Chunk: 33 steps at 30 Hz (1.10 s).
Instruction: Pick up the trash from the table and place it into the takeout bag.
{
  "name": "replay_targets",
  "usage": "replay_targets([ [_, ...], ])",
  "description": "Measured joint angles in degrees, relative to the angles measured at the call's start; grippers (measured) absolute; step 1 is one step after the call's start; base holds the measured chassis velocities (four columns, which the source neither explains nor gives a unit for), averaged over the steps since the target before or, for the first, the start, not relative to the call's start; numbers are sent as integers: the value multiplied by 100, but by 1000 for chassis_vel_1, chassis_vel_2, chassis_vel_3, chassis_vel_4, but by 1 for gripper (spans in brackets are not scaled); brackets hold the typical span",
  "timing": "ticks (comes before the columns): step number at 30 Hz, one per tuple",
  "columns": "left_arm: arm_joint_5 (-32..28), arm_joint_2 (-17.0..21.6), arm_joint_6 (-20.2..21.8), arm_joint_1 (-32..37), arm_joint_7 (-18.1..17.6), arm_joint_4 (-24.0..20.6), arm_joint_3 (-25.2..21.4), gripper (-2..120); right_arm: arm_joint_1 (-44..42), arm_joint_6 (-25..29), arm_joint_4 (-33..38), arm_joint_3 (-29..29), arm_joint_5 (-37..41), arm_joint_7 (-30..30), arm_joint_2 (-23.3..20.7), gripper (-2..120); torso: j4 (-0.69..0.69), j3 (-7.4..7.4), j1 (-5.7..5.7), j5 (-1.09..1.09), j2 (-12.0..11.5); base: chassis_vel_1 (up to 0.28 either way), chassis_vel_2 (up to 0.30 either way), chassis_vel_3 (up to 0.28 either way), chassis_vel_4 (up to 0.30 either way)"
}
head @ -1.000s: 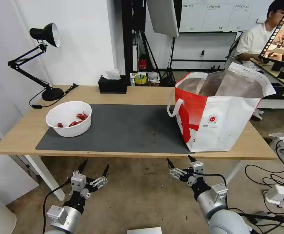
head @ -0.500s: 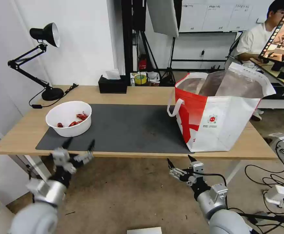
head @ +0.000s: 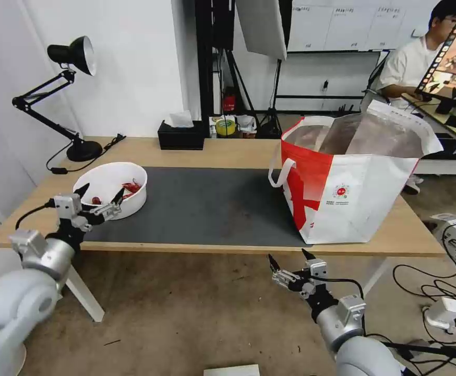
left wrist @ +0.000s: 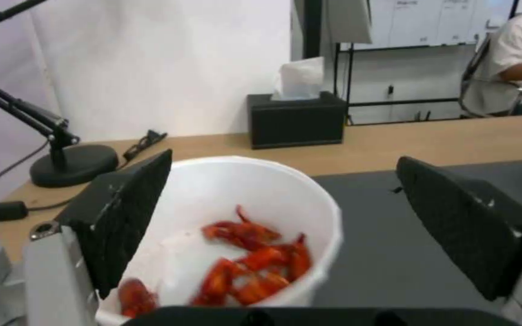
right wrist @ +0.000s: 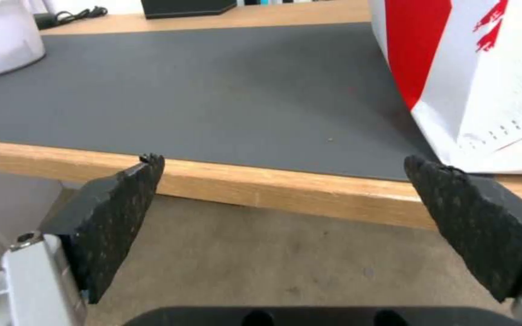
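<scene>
One white round bowl with red crayfish shells sits at the left end of the dark grey mat, on the long light-wood table. From the head view the left gripper stands in front of the bowl's near wall, hiding part of it; its fingers are spread wide, and in the left wrist view one black pad covers the bowl's side while the other pad stands clear over bare mat. The bowl's lowest part is cut off there by the gripper body, and whether a pad touches the bowl cannot be told.

Between bowl and takeout bag the mat lies as a broad open stretch. The bag stands upright at the mat's right end, mouth open, foil lining showing; what lies inside it is hard to make out. Its white loop handle hangs toward the open mat.

Below the table's front edge, near the bag's corner, the right gripper hangs with fingers wide apart, holding nothing. Behind the mat stand a black tissue box and, at the far left corner, a desk lamp.
</scene>
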Motion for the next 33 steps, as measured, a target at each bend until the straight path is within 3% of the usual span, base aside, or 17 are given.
replay_targets([
  [4,-611,361,213,-1002,-50,565,559,100,0,0,1,0,0,-2,0,100,-3,0,0,3,0,0,0,0,0],
  [8,-1025,595,557,-1271,-56,845,604,100,1,0,1,0,0,-2,0,100,-2,0,1,4,0,0,0,0,0],
  [12,-1449,885,1205,-1598,-53,1296,706,100,1,0,1,0,1,-3,0,100,0,0,0,3,0,0,0,0,0],
  [22,-1794,1034,2220,-2053,143,1762,1042,100,1,0,1,0,0,-3,0,100,-1,0,0,3,0,0,0,0,0],
  [24,-1948,1072,2665,-2184,179,1855,1085,100,1,0,1,0,1,-3,0,100,0,-1,0,3,1,0,0,0,0],
  [28,-2291,1078,3272,-2521,176,2026,1208,100,1,0,1,0,0,-3,0,100,-1,-1,0,3,1,0,0,0,0],
  [33,-2669,1052,3707,-2920,77,2181,1422,100,1,0,1,0,0,-3,0,100,-1,-1,-1,4,1,0,0,0,0],
])
